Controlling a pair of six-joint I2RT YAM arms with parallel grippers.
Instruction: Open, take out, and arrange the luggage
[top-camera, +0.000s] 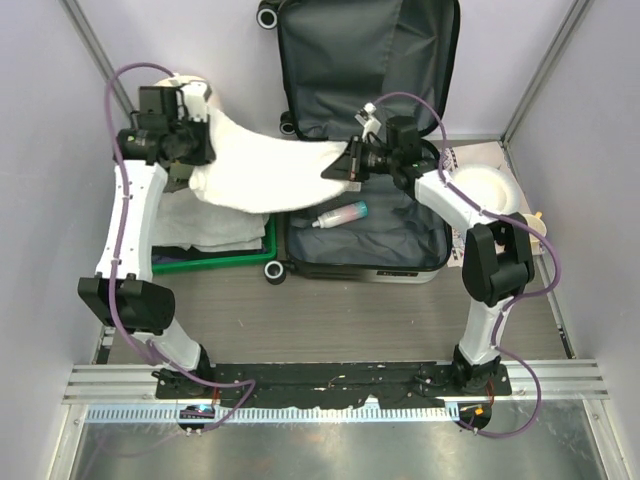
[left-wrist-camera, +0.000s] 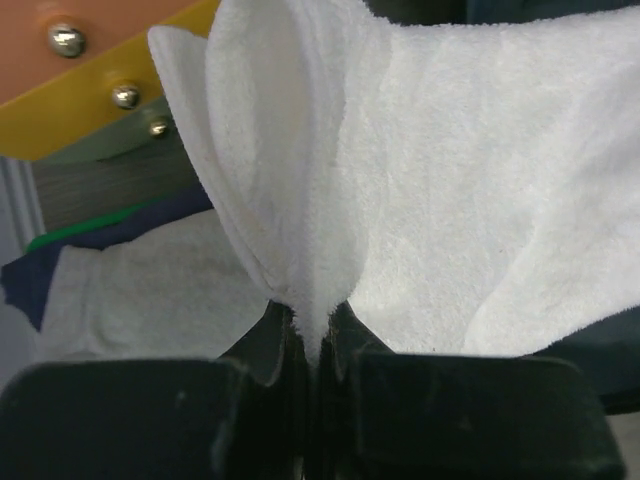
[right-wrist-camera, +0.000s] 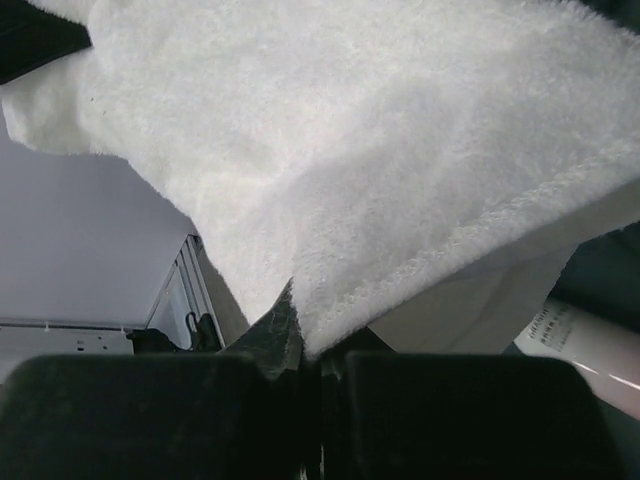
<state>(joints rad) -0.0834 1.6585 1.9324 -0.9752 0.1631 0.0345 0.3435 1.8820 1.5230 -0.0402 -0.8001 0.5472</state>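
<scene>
1. The luggage (top-camera: 370, 70) lies open at the far middle of the table. Its lid rises towards the far wall and its base lies flat nearer the arms, with the grey lining showing in both halves.
2. A white towel (top-camera: 270, 165) hangs stretched between the two grippers. It crosses the left part of the luggage base and reaches out over the tray (top-camera: 215, 262).
3. The left gripper (top-camera: 200, 150) is at the far left, above the tray. In its wrist view the fingers (left-wrist-camera: 250, 400) are pressed together on a bunched edge of the towel.
4. The right gripper (top-camera: 335, 165) is over the luggage base. Its wrist view shows the fingers (right-wrist-camera: 430, 400) pinched closed on the towel's other edge.
5. A bottle (top-camera: 340, 215) lies on its side in the base, just near of the right gripper.
6. The green tray sits left of the luggage and holds folded towels (top-camera: 210, 225).
7. A white dish (top-camera: 487, 190) sits to the right of the luggage.
</scene>
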